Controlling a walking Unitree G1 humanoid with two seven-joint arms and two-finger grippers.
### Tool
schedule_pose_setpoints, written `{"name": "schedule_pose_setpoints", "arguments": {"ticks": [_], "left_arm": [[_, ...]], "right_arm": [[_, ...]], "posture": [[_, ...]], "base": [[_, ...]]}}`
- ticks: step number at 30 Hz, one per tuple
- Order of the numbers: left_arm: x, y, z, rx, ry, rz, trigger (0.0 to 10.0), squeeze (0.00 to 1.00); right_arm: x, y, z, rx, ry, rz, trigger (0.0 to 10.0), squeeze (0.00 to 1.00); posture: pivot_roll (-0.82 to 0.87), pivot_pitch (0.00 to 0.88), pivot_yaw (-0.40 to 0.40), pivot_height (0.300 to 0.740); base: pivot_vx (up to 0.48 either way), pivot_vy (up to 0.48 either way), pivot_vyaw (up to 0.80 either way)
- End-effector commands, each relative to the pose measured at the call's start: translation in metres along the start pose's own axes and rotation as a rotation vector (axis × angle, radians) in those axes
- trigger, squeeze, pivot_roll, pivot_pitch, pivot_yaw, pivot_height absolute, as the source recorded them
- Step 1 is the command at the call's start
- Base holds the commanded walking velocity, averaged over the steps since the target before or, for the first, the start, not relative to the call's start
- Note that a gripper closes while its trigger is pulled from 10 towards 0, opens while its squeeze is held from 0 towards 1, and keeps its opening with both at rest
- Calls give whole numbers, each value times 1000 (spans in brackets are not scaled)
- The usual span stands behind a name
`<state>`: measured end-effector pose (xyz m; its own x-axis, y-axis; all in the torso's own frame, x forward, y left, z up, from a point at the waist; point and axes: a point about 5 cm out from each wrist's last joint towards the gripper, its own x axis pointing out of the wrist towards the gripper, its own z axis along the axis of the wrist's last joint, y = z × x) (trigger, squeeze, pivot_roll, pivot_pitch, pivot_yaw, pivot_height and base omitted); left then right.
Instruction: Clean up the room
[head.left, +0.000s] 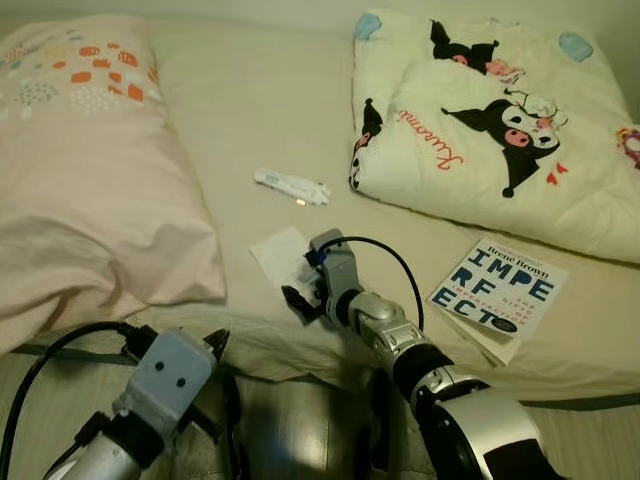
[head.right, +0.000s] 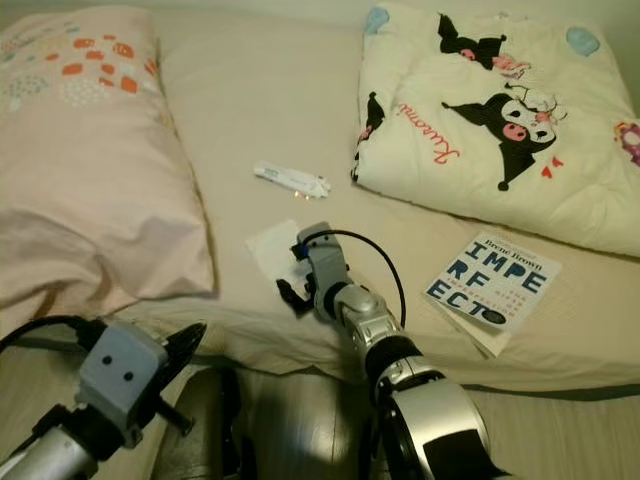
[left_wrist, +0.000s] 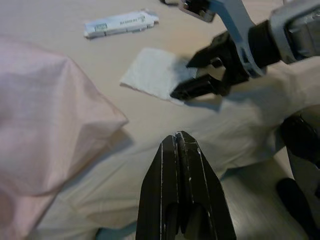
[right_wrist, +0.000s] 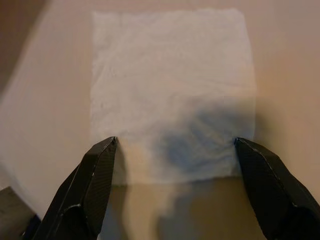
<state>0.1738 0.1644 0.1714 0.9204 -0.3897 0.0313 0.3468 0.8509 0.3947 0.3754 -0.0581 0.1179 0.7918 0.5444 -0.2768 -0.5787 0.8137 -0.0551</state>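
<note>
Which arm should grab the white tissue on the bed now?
Right. The right gripper is open, its fingers straddling the tissue on the bed. The left gripper is shut, back at the bed's edge.

bed (head.left: 260, 110): beige sheet, takes up most of the head views
pillow (head.left: 85, 160): pink, orange dots – lying on the left side
blanket (head.left: 490, 120): folded, cartoon print, far right
book (head.left: 497, 290): near the front edge, right side
tissue (head.left: 282, 255): flat white square – front middle
wrapper (head.left: 291, 186): small white packet, mid-bed, just behind the tissue
</note>
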Motion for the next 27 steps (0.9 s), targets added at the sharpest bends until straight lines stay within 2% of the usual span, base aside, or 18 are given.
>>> {"name": "schedule_pose_setpoints", "arguments": {"ticks": [1, 2, 3, 4, 5, 6, 19, 24, 27], "left_arm": [[-4, -2, 0, 0, 26, -17, 10000, 0], [-4, -2, 0, 0, 26, -17, 10000, 0], [-5, -2, 1, 1, 31, -18, 10000, 0], [-5, -2, 1, 1, 31, -18, 10000, 0], [-5, -2, 2, -1, 35, -19, 10000, 0], [-6, -4, 2, 1, 39, -24, 10000, 0], [-2, -6, 4, 2, 51, -47, 10000, 0], [3, -4, 2, -1, 41, -47, 10000, 0], [12, 0, -2, 3, 30, -45, 10000, 0]], "right_arm": [[0, 2, -8, 9, 25, -5, 10000, 0], [0, 2, -8, 9, 25, -5, 10000, 0], [0, 1, -7, 7, 21, -13, 8314, 0], [0, 1, -7, 7, 21, -13, 8314, 0], [-1, 0, -6, 11, 11, -22, 3725, 0], [-1, -1, -5, 18, 3, -26, 0, 0], [-1, -2, -4, 24, -10, -24, 0, 0], [-1, -6, 4, 44, -46, -41, 0, 0], [-1, -10, 14, 61, -93, -51, 0, 0]], "posture": [[312, 451, -40, 573], [312, 451, -40, 573], [312, 451, -40, 573], [312, 451, -40, 573], [312, 451, -41, 573], [312, 451, -41, 573], [306, 431, -35, 573], [277, 402, -33, 573], [247, 370, -32, 573]], "base": [[0, 0, 0], [0, 0, 0], [0, 0, 0], [0, 0, 0], [0, 0, 0], [0, 0, 0], [0, 0, 0], [0, 0, 0], [0, 0, 0]]}}
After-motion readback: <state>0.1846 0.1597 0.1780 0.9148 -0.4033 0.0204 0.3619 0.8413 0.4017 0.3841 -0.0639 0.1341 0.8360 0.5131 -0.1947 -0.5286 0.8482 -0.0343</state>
